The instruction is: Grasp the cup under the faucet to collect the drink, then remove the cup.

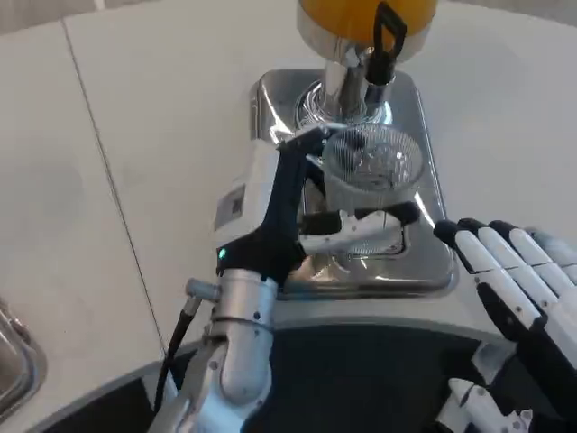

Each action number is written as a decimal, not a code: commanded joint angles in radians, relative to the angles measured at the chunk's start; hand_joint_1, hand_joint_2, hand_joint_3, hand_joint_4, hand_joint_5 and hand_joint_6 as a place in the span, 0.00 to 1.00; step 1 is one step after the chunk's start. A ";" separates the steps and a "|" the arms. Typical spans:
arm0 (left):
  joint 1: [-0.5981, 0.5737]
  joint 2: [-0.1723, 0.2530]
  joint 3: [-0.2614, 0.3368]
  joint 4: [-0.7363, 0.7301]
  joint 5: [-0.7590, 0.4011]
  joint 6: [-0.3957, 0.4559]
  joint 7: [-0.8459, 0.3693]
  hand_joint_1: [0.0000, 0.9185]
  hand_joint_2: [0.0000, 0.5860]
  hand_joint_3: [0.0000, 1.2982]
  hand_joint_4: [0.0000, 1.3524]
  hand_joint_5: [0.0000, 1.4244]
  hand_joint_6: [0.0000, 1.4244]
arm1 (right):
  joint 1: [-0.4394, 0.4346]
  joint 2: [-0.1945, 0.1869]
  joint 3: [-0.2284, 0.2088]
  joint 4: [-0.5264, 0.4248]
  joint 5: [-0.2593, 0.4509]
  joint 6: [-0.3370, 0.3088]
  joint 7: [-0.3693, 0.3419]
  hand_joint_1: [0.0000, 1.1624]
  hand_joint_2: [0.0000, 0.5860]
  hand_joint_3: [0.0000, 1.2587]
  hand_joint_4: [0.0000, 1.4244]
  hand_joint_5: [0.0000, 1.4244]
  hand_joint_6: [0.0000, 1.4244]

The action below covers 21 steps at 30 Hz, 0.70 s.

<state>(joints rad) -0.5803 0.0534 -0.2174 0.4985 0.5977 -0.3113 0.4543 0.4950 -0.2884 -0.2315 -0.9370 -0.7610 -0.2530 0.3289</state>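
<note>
The clear plastic cup is held upright above the shiny metal drip tray of the drink dispenser, just in front of the black-handled faucet and slightly below it. It looks empty; no drink is visibly flowing, though the cup's clear wall makes this hard to judge.

The left hand is wrapped around the cup's lower half, with white and black fingers curling across the front of it, so the hand appears to hold the cup rather than merely rest beside it. The right hand waits by the tray's right edge, fingers straight and apart, holding nothing.

The step in hand seems to be bringing the cup into place for filling. To do it well, the left hand should keep the cup upright and steady, with its mouth directly beneath the faucet's outlet; from this view the rim may sit slightly forward of the spout, so a small nudge toward the dispenser could be needed. The squeeze should stay light, since a thin plastic cup would likely buckle. The right hand is free to work the faucet handle from the desk side.
</note>
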 commanded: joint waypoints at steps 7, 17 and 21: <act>-0.111 -0.030 -0.010 0.135 0.010 0.037 0.119 0.75 0.00 0.89 0.83 0.95 1.00 | -0.003 -0.003 0.017 0.008 -0.013 0.011 0.005 0.14 0.92 0.00 0.00 0.00 0.00; -0.136 -0.034 -0.040 0.200 0.017 0.057 0.209 0.76 0.00 0.89 0.82 0.95 1.00 | 0.003 0.005 0.019 -0.019 -0.017 0.024 0.013 0.14 0.92 0.00 0.00 0.00 0.00; -0.103 -0.037 -0.056 0.186 0.012 0.056 0.218 0.76 0.01 0.90 0.81 0.95 1.00 | -0.001 0.002 0.014 -0.021 -0.012 0.034 0.018 0.14 0.92 0.00 0.00 0.00 0.00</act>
<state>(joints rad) -0.7014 0.0320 -0.2583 0.6968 0.6018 -0.2463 0.6498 0.4900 -0.2827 -0.2105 -0.9457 -0.7766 -0.2285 0.3361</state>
